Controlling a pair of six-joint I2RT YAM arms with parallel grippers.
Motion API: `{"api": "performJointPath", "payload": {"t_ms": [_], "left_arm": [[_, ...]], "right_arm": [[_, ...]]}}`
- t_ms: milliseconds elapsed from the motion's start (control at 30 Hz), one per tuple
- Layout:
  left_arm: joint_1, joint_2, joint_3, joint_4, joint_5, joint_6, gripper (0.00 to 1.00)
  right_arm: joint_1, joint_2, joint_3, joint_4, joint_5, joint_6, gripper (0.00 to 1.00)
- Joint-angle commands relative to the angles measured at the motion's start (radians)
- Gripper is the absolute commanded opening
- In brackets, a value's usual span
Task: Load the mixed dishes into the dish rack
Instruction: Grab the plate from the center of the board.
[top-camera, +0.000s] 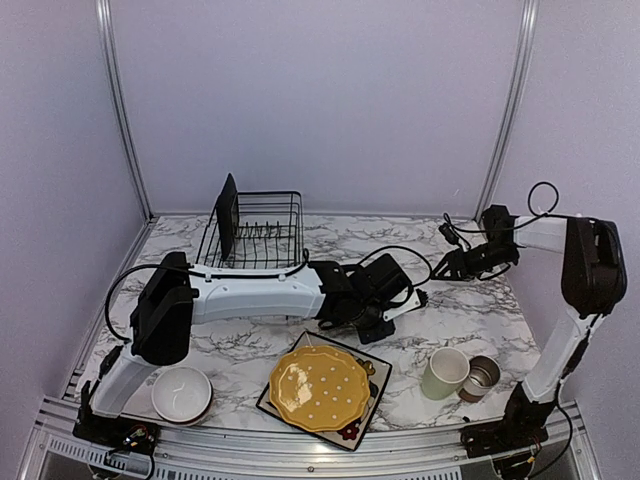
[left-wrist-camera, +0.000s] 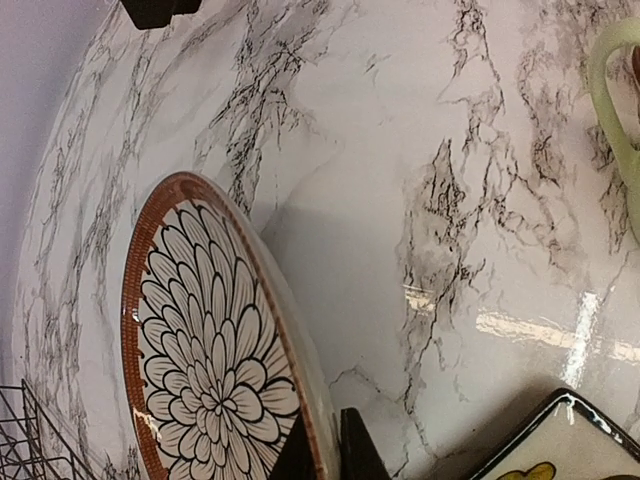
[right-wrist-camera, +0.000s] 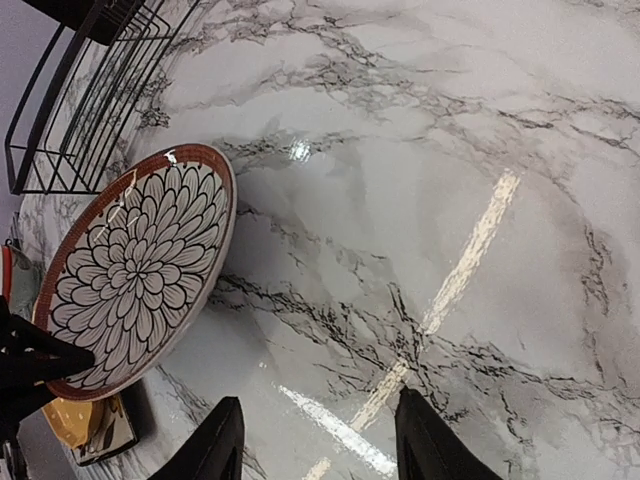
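My left gripper (top-camera: 385, 305) is shut on the rim of a round plate with a brown rim and a black-and-white flower pattern (left-wrist-camera: 200, 350). It holds the plate on edge over the table's middle; the plate also shows in the right wrist view (right-wrist-camera: 135, 280). The black wire dish rack (top-camera: 262, 232) stands at the back left with a black square plate (top-camera: 228, 215) upright in it. A yellow dotted plate (top-camera: 320, 388) lies on a black-rimmed cream square plate (top-camera: 362, 418) at the front. My right gripper (top-camera: 450, 265) is open and empty, right of the held plate.
A white bowl (top-camera: 182, 392) sits front left by the left arm's base. A pale green mug (top-camera: 443, 372) and a small grey-brown cup (top-camera: 482, 377) stand front right. The rack's corner shows in the right wrist view (right-wrist-camera: 90, 100).
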Motion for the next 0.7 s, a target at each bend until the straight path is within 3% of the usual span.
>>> {"api": "performJointPath", "payload": {"t_ms": [0, 333, 667], "left_arm": [[0.021, -0.123, -0.030, 0.090, 0.129, -0.074, 0.00], [0.161, -0.256, -0.134, 0.323, 0.426, -0.279, 0.00], [0.255, -0.392, -0.249, 0.568, 0.520, -0.462, 0.00]], "right_arm": [[0.003, -0.082, -0.079, 0.216, 0.088, 0.027, 0.50], [0.002, -0.080, -0.152, 0.297, 0.179, 0.025, 0.50], [0.002, -0.040, -0.140, 0.296, 0.183, 0.014, 0.50]]}}
